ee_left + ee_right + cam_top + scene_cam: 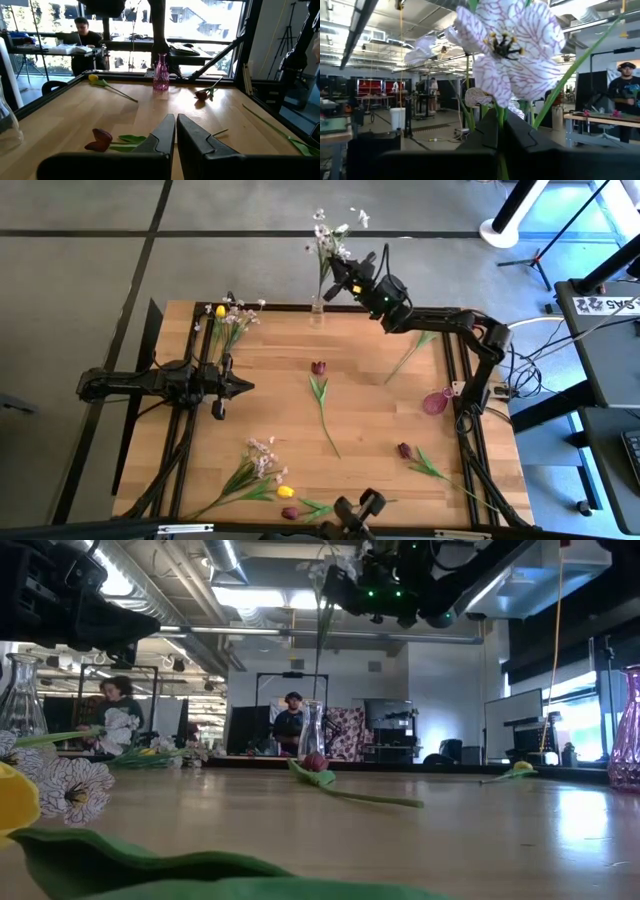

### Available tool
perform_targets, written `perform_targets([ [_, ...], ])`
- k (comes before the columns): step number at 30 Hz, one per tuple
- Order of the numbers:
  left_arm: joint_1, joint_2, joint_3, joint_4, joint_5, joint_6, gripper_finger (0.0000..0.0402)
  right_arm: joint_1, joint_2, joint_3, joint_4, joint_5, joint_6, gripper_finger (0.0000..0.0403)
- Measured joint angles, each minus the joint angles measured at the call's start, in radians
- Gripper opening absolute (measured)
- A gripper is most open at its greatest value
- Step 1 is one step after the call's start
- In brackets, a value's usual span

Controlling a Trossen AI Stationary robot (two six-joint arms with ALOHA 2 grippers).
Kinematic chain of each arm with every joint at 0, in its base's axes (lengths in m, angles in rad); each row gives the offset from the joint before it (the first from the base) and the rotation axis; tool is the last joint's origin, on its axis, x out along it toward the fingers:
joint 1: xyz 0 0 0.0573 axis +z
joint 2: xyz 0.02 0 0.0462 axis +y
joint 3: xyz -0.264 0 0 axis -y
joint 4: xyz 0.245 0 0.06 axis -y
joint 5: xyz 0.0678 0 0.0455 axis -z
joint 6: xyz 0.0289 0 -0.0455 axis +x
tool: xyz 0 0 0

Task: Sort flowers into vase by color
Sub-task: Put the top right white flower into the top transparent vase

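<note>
At the left of the overhead frame, the left gripper (243, 386) rests closed and empty over the wooden table (370, 420). Maroon tulips (319, 368) and yellow tulips (286, 492) lie scattered across the lower centre. At upper centre, the right gripper (335, 272) pinches a white-pink blossom spray (327, 238) above a clear vase (318, 310). A pink vase (436, 401) stands at the right.

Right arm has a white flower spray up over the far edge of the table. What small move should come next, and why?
Probably lower it straight down. The right gripper is shut on the white flower spray, and its stem hangs above the clear vase at the far edge, seemingly not yet seated. The left gripper waits shut over the table's left side.
</note>
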Motion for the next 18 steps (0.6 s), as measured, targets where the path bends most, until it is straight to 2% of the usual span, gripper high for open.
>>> perform_targets([
  [5, 0.0, 0.0, 0.0, 0.0, 0.0, 0.0, 0.0015, 0.002, 0.06, 0.0, 0.011, -0.001, -0.009, 0.0004],
  [9, 0.0, 0.0, 0.0, 0.0, 0.0, 0.0, 0.0015, 0.003, 0.094, 0.0, -0.017, -0.004, -0.007, 0.0019],
  [18, 0.0, 0.0, 0.0, 0.0, 0.0, 0.0, 0.0015, 0.003, 0.098, 0.0, -0.265, -0.05, 0.002, 0.0049],
])
